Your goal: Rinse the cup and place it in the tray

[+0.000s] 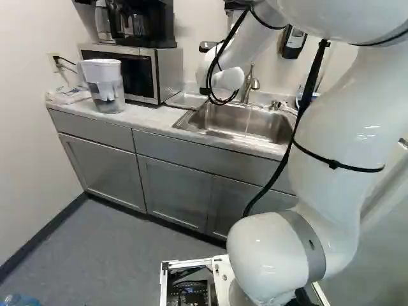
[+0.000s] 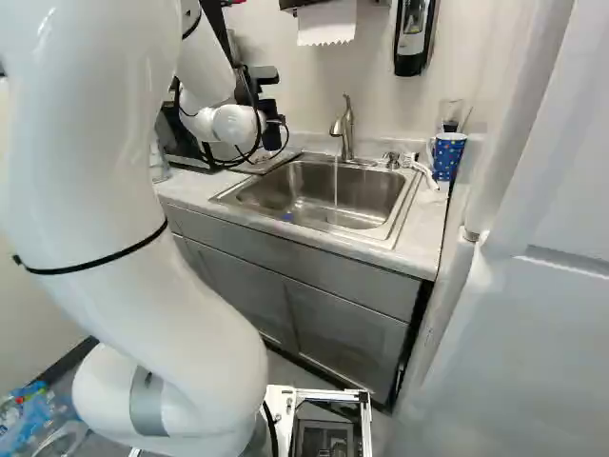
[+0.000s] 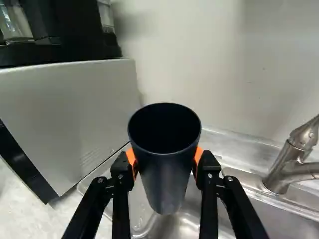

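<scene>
In the right base view my gripper point(image 2: 266, 103) is partly hidden beside the wrist, left of the faucet. The wrist view shows the gripper point(image 3: 165, 162) shut on a dark cup point(image 3: 167, 174), an orange pad on either side. The cup's open mouth faces the wrist camera. Beyond and beneath it lies the tray point(image 3: 102, 172), between microwave and sink; the cup covers part of it. The same tray point(image 1: 186, 100) shows left of the sink point(image 1: 255, 121) in the left base view. A thin water stream point(image 2: 335, 186) falls from the faucet point(image 2: 345, 129) into the basin.
The microwave point(image 1: 127, 70) stands beside the tray, with a coffee maker on top and a water pitcher point(image 1: 105, 86) in front. Right of the sink is a blue patterned cup point(image 2: 446, 155). A soap dispenser point(image 2: 412, 38) hangs on the wall. Cabinets point(image 1: 172, 185) front the counter.
</scene>
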`<state>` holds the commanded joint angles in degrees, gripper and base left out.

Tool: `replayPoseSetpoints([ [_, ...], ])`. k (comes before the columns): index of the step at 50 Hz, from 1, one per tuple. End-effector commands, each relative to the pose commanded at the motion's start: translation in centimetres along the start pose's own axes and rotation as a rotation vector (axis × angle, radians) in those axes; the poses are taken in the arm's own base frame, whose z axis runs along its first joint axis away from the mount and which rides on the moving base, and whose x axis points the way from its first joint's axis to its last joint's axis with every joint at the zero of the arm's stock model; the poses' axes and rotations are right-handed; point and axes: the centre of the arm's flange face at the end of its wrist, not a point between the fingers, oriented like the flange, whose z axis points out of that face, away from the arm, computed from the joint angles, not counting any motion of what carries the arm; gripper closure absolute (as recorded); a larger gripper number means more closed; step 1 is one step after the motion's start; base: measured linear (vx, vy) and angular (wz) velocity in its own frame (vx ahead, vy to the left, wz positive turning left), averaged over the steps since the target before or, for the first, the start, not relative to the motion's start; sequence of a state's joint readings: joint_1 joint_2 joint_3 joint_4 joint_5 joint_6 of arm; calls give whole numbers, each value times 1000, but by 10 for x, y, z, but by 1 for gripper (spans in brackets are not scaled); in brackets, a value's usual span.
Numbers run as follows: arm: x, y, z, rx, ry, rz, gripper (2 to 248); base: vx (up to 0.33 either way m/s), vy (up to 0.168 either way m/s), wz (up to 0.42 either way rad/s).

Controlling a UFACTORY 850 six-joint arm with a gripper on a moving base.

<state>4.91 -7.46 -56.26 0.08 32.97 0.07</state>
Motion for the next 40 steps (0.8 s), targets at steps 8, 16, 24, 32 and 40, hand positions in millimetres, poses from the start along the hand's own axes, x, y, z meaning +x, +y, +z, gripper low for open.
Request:
replayPoseSetpoints([
  [8, 0, -9, 13, 16, 0, -2, 125, 0, 0, 0],
  [16, -6, -19, 28, 32, -9, -5, 125, 0, 0, 0],
  [24, -13, -28, 44, 46, -20, -7, 125, 0, 0, 0],
  [32, -21, -34, 60, 55, -31, -9, 125, 0, 0, 0],
  [40, -29, -37, 74, 58, -36, -9, 125, 0, 0, 0],
])
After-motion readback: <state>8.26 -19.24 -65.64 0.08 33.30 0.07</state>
